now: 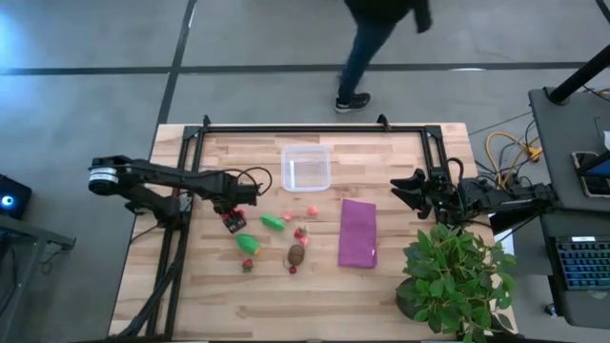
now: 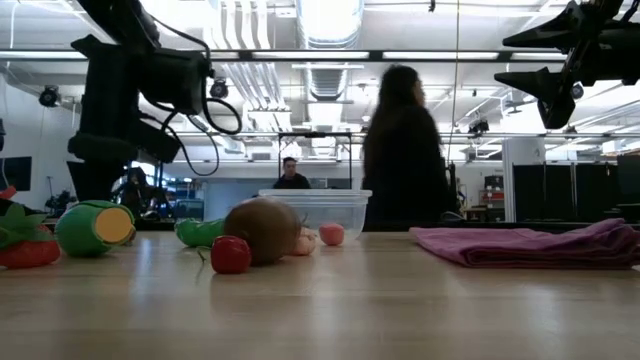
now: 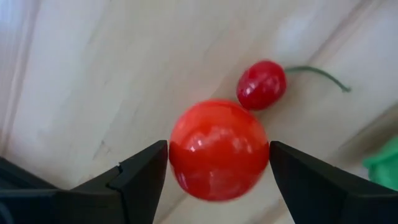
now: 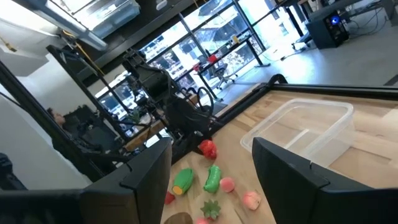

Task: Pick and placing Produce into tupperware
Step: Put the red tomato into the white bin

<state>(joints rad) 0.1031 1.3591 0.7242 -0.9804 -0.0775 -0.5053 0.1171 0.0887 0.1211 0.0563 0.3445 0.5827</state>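
My left gripper hangs over the table's left-middle, shut on a red round toy fruit. A small cherry with a green stem lies on the wood below it. More produce lies close by: two green elongated pieces, a brown oval and pink bits. The clear square tupperware stands toward the far edge and holds nothing that I can see. My right gripper waits open above the table's right side, touching nothing. My left gripper pinches the red round fruit between its two fingers, one pad on each opposite side at the widest part. The fingers come from above, pointing down. In the right wrist view the fruit appears to hang just off the table.
A purple cloth lies flat right of the produce. A potted plant stands at the near right corner. A black frame rail runs along the far edge. A person walks past behind the table.
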